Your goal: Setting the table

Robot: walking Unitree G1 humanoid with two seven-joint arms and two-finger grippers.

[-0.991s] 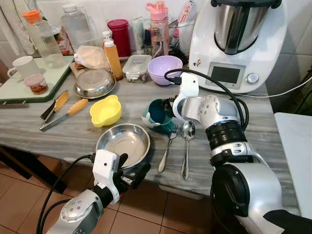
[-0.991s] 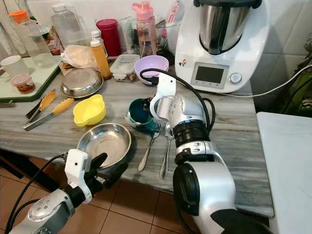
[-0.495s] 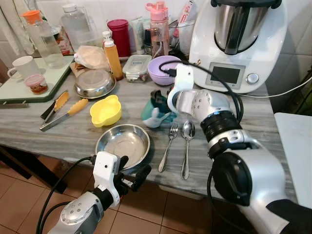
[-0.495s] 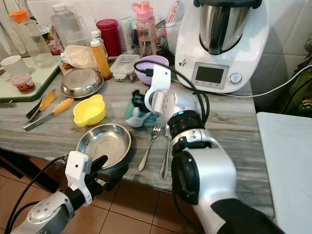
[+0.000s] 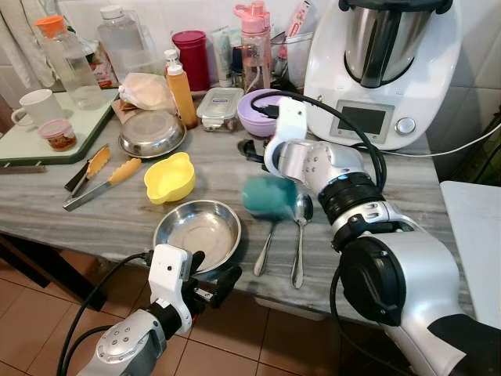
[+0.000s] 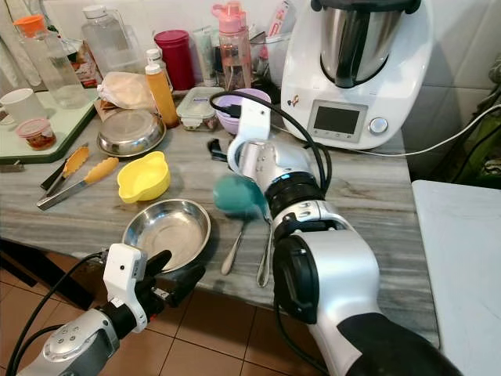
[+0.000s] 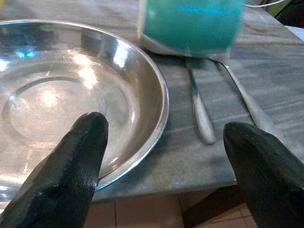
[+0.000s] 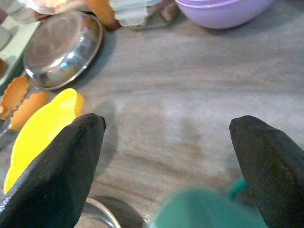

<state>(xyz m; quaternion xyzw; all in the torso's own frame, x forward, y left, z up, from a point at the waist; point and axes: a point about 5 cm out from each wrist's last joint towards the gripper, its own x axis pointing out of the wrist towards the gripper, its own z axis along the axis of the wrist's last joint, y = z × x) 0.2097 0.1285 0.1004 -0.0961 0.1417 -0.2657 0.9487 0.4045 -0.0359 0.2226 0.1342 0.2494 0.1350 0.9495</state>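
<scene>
- Teal cup (image 5: pixel 270 196): seen motion-blurred, free of both grippers, over the fork (image 5: pixel 264 249) and spoon (image 5: pixel 299 235) heads, just beside the steel plate (image 5: pixel 197 235) on the table (image 5: pixel 407 211).
- Right gripper (image 8: pixel 166 152): held above the table behind the cup, jaws apart, nothing gripped.
- Left gripper (image 7: pixel 166 156): at the near table edge by the plate, jaws apart.

You're in a home kitchen: marble counter (image 5: pixel 438 211), food processor (image 5: pixel 381 70), steel bowls (image 5: pixel 197 233), water bottles (image 5: pixel 69 63), cutlery (image 5: pixel 298 235), tiled wall (image 5: pixel 477 47) and floor (image 5: pixel 31 313).
</scene>
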